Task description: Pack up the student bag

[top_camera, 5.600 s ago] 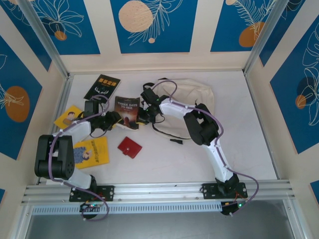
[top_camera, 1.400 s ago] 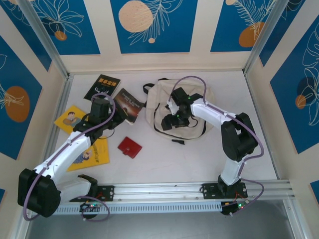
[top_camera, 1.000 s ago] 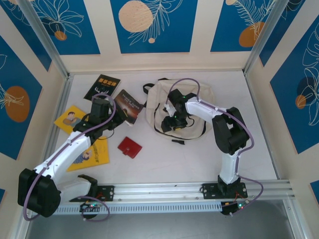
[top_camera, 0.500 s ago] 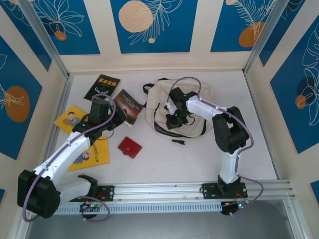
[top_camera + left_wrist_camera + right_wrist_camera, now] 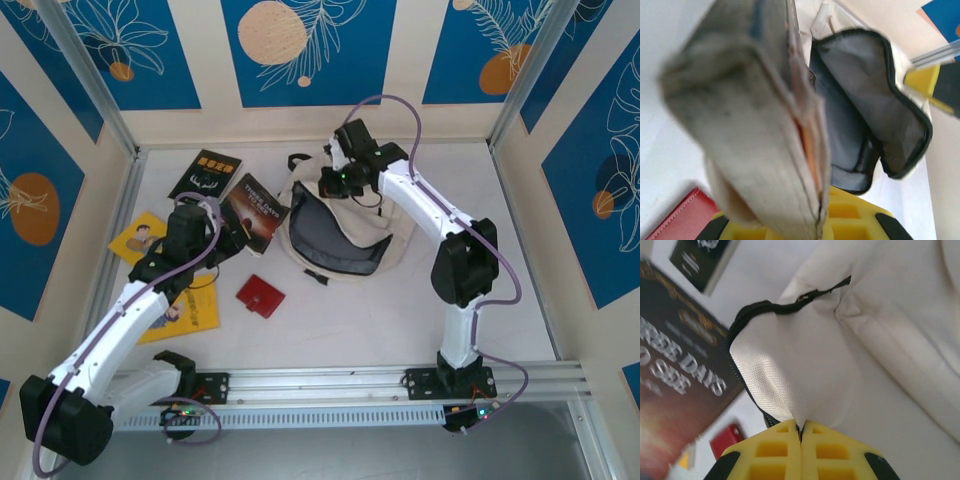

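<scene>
Right gripper on student bag; left gripper seemingly on book.

Boxed cell: white worktop, cream walls.
Blue leaf-print panels on all walls; aluminium posts at back corners; slotted rail along near edge; lighting even.

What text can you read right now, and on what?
"REE DAYS" over "SEE", cut off: brown book cover, right wrist view.
Yellow characters on black book: too small to read.
Print on yellow books: too small.
No text seen on bag or red wallet.
</scene>
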Motion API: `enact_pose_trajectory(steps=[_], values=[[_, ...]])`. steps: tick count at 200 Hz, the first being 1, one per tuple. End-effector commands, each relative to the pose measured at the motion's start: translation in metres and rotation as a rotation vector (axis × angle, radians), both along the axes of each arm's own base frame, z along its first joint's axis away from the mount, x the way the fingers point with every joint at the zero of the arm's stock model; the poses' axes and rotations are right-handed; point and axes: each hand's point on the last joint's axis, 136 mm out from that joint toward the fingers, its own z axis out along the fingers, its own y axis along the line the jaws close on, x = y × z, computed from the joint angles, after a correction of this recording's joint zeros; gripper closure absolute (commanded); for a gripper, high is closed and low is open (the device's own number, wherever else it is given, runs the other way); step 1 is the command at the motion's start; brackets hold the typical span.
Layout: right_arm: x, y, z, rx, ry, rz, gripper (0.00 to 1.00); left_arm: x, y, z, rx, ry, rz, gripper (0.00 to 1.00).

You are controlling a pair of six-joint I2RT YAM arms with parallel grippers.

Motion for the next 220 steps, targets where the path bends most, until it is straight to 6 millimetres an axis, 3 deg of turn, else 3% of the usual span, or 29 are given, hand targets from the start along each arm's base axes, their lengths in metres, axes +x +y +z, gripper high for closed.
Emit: enact_pose_trajectory(steps=[1, 58, 109, 148, 174, 220], values=[[0.019, 0.000, 0.000, -0.002, 0.021, -0.085, 1.00, -0.008, -0.005, 0.037, -0.050, -0.095, -0.053, 1.00], [0.036, 0.010, 0.031, 0.064, -0.020, -0.083, 1.00, -0.017, -0.032, 0.056, -0.213, -0.129, -0.173, 1.00], [0.018, 0.018, 0.076, 0.246, 0.006, 0.015, 1.00, 0.004, -0.061, 0.020, -0.296, -0.038, -0.221, 1.00], [0.005, 0.021, 0.109, 0.390, 0.031, 0.091, 1.00, 0.021, -0.092, 0.009, -0.286, -0.028, -0.263, 1.00], [0.004, 0.021, 0.122, 0.424, 0.029, 0.104, 1.00, 0.037, -0.109, -0.001, -0.285, -0.018, -0.242, 1.00], [0.003, 0.023, 0.134, 0.459, 0.027, 0.103, 1.00, 0.065, -0.151, 0.000, -0.334, -0.036, -0.265, 1.00]])
